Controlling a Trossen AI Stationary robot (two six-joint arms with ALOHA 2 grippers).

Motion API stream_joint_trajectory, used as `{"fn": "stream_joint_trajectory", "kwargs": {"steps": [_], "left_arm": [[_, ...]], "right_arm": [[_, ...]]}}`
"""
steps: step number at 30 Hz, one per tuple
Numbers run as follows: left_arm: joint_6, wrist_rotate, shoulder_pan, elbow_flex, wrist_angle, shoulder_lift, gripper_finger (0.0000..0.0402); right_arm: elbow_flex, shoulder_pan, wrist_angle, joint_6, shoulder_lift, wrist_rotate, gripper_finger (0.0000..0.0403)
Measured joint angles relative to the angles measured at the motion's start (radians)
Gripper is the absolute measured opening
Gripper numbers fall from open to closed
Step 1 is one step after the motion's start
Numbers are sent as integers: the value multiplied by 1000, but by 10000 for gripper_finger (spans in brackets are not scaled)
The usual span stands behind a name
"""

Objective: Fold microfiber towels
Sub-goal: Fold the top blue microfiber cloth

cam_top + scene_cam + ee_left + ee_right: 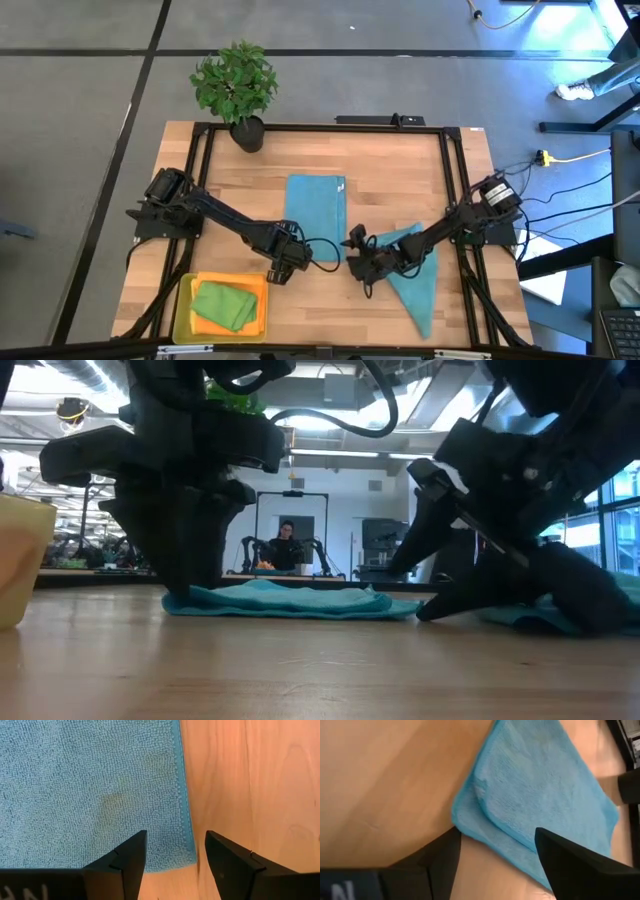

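My left pincer gapes over the flat teal towel's corner; at three o'clock, my right pincer, spread, grips nothing beside the folded teal towel.

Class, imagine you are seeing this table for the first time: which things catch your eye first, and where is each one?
Two teal-blue towels stand out on the wooden table: a folded rectangular one at the centre and a rumpled triangular one to its right. Both pincers are open, the left pincer at the rectangular towel's near corner, the right pincer beside the triangular one. A green towel lies in the yellow tray, front left.
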Motion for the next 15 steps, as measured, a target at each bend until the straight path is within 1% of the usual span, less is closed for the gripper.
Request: {"fn": "stream_joint_trajectory", "kwargs": {"steps": [3,9,15], "left_arm": [[4,0,0,0,0,0,192],[5,0,0,0,0,0,192],[5,0,0,0,0,0,192]], "right_arm": [[-1,-16,4,-31,0,0,254],[-4,-49,55,-82,2,-46,253],[-4,-62,77,-89,3,-76,253]]}}
